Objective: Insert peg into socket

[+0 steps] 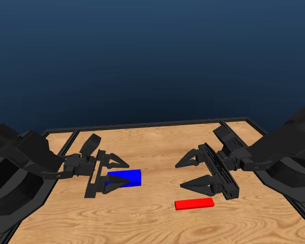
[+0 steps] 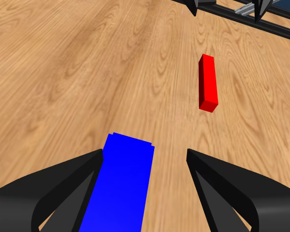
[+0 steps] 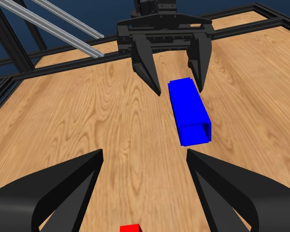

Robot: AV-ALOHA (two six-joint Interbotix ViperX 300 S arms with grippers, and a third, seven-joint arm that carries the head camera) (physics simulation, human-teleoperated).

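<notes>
Your left gripper [image 1: 121, 175] is standing spread, its jaws straddling the socket's [image 1: 125, 178] near end without pinching it. Only the right wrist view is showing you the socket's hollow end [image 3: 195, 133], facing your right gripper [image 1: 194, 173]. That gripper is hovering spread, with the peg [image 1: 194, 204] lying flat just below its fingertips.

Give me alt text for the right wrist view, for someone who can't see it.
A hollow-ended blue socket lies on the wooden table, with the opposite left gripper open, its jaws on either side of the socket's far end. The right arm's own open jaws frame the foreground, where the tip of the red peg shows.
</notes>
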